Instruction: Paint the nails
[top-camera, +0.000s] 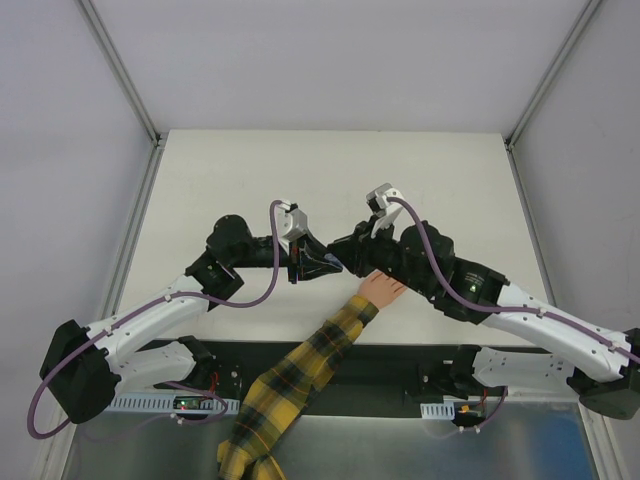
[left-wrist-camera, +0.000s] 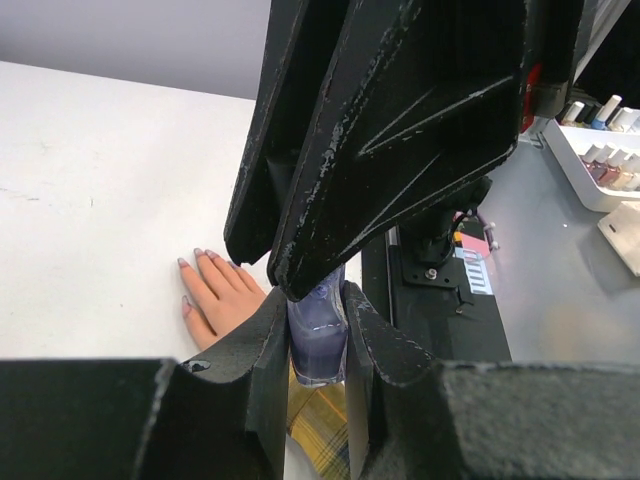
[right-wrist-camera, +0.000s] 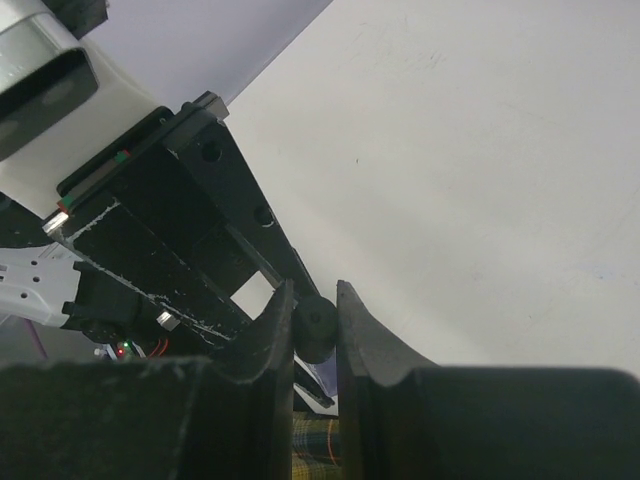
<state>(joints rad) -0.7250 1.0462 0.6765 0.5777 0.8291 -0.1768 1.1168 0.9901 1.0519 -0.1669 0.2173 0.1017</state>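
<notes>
Left end effector (left-wrist-camera: 313, 296) clamps purple bottle (left-wrist-camera: 318, 350), right end effector (right-wrist-camera: 313, 300) pinches its cap (right-wrist-camera: 315, 326); nails (left-wrist-camera: 197, 254) tiny on a likely soft hand (left-wrist-camera: 222, 298), so brush lightly, hold by cap.

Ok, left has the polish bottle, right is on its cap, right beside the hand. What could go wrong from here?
1. The left gripper pinches the purple bottle by its sides only; twisting the cap with the right gripper could turn or tilt it and spill polish.
2. The hand and plaid sleeve lie right by it, so drips may miss the nails and land on skin or cloth.
</notes>
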